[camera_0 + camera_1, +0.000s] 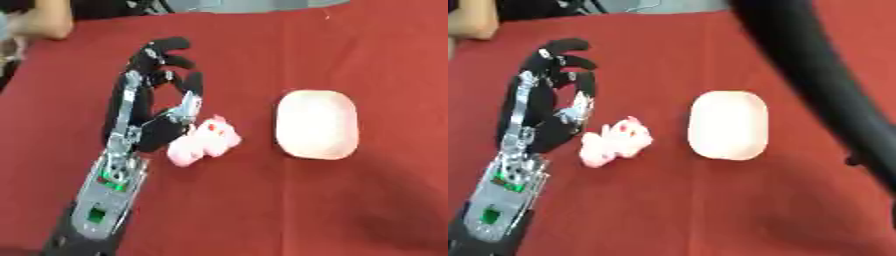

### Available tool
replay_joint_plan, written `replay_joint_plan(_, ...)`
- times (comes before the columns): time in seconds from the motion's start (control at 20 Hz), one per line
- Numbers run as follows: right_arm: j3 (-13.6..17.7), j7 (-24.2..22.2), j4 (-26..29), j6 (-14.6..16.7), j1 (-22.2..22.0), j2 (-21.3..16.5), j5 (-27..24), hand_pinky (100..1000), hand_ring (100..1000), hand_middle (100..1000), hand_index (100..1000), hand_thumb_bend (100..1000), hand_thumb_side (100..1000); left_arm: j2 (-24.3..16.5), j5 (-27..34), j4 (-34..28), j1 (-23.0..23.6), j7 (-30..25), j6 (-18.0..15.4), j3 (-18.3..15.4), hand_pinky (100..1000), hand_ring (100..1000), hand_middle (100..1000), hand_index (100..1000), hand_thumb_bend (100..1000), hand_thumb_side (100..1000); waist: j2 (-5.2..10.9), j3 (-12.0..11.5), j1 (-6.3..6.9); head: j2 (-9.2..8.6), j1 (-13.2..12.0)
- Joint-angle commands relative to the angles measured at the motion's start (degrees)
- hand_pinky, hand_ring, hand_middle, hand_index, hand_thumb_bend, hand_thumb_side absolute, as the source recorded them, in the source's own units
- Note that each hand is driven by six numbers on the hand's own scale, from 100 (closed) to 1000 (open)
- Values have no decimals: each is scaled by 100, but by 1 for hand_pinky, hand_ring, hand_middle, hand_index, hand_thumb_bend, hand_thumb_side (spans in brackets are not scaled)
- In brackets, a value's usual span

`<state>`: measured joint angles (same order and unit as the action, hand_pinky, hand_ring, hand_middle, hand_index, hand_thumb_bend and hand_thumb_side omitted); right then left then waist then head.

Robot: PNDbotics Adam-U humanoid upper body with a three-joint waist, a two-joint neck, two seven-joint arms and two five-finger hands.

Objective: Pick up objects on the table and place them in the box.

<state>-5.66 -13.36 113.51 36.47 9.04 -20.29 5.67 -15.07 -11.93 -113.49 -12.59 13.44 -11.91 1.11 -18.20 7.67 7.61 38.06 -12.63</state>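
Note:
A small pink and white soft object (pixel 204 140) with red marks lies on the red tablecloth (pixel 262 210). My left hand (pixel 157 95) stands just to its left, fingers curled over towards the thumb, thumb close to the object but not holding it. To the right sits a pale pink rounded-square box (pixel 317 124), open side up, with nothing seen inside. A black arm (pixel 815 75) crosses the right side of the right eye view; its hand is out of sight.
A person's bare arm (pixel 39 22) shows at the far left corner, off the task's things. The cloth's far edge (pixel 254 9) meets a grey surface at the top.

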Motion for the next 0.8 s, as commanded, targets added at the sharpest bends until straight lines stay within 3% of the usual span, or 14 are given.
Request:
replay_joint_plan(0.05, -1, -10, 108, 5, 36, -99, 20, 578, 767, 839, 933, 100, 748, -77, 50, -110, -32, 9, 3, -14, 352, 629, 694, 797, 100, 340, 137, 4, -37, 3, -35)
replay_joint_plan(0.2, -5, -17, 108, -2, 37, -95, 24, 578, 767, 839, 934, 100, 748, -78, 95, -110, -36, -22, -9, 4, 350, 629, 694, 791, 100, 311, 129, 5, -36, 7, -38)
replay_joint_plan(0.25, -7, -20, 108, -3, 37, -93, 25, 578, 767, 839, 934, 100, 748, -77, 118, -110, -37, -29, -19, 8, 348, 628, 694, 785, 100, 344, 127, 6, -35, 7, -38)
replay_joint_plan(0.35, -9, -23, 108, -5, 40, -91, 26, 578, 767, 840, 935, 100, 748, -71, 220, -110, -39, 18, -71, 21, 345, 627, 693, 778, 100, 559, 122, 8, -34, 4, -39)
replay_joint_plan(0.45, -10, -23, 108, -6, 42, -89, 26, 578, 767, 840, 934, 100, 748, -73, 313, -110, -38, 100, -130, 23, 348, 629, 695, 775, 100, 654, 120, 9, -33, 2, -41)
replay_joint_plan(0.65, -13, -28, 108, -9, 48, -87, 22, 578, 767, 840, 935, 100, 747, -89, 268, -110, -30, 52, -102, 28, 344, 634, 704, 779, 100, 742, 115, 12, -31, 3, -51)
replay_joint_plan(0.8, -13, -36, 108, -20, 50, -73, 25, 578, 768, 840, 937, 100, 746, -92, 95, -110, -25, -143, 115, 35, 336, 636, 713, 791, 100, 767, 96, 24, -20, 1, -43)
